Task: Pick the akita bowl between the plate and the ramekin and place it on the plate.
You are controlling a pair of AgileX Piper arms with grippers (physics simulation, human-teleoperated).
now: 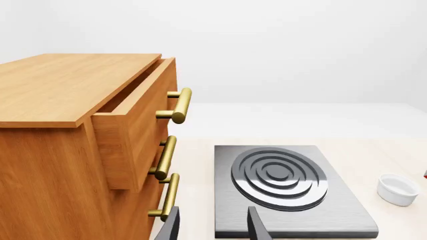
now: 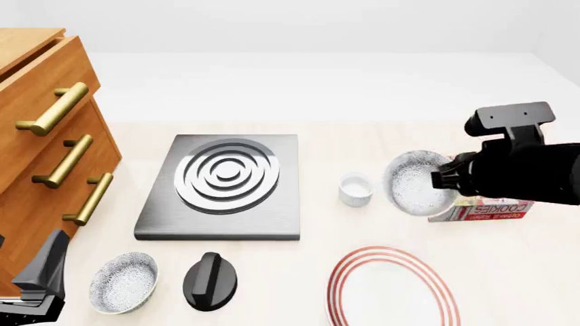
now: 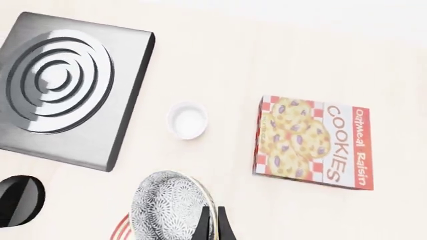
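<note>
The akita bowl [image 2: 415, 182], white with fine speckling inside, hangs tilted above the table between the ramekin [image 2: 356, 189] and the cookie box. My right gripper [image 2: 446, 178] is shut on its right rim. In the right wrist view the bowl [image 3: 167, 207] stands on edge with the two fingers [image 3: 203, 225] pinched on its rim, and the ramekin [image 3: 187, 120] lies beyond it. The red-ringed plate [image 2: 390, 288] lies near the front edge, below and left of the held bowl. My left gripper [image 2: 37, 285] is open at the front left, its fingertips [image 1: 257, 227] showing apart.
A look-alike speckled bowl [image 2: 124, 282] and a black knob [image 2: 210, 280] sit at the front left. A grey burner plate [image 2: 224, 183] lies mid-table. A wooden drawer cabinet [image 2: 45, 136] stands at the left, top drawer ajar. A cookie box [image 2: 485, 209] lies under my right arm.
</note>
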